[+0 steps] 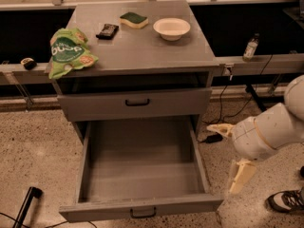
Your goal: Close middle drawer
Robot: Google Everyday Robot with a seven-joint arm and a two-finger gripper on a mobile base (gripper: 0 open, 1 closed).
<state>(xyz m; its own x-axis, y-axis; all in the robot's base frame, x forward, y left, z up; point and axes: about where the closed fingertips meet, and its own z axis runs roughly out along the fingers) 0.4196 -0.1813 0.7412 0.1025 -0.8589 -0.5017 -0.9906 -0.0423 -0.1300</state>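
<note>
In the lower half of the cabinet (207, 82), the middle drawer (142, 148) stands pulled out to what looks like full travel, its front panel (95, 210) at the bottom edge of the view and its box empty. A small black handle (142, 213) sits at the centre of that front.

Assessment of handling: the drawer is a rigid grey box, probably sheet metal or board, and light for its size, since it carries nothing. It should run on slides, so resistance is likely low and even. Nothing about it is fragile or soft. No grasp is needed for closing. The best contact is a flat push on the front panel, near the centre and by the handle, so the box does not skew on its slides. A push at one corner risks racking. The panel face may be smooth, so contact should be square to it.

Directly above, the top drawer (137, 103) is closed. The cabinet top carries a green bag (69, 51), a dark packet (107, 30), a sponge (133, 19) and a bowl (171, 27).

The gripper (223, 158) hangs just beside the drawer's right wall, clear of it and short of the front panel. Its two cream fingers (242, 175) are spread wide and hold nothing.
</note>
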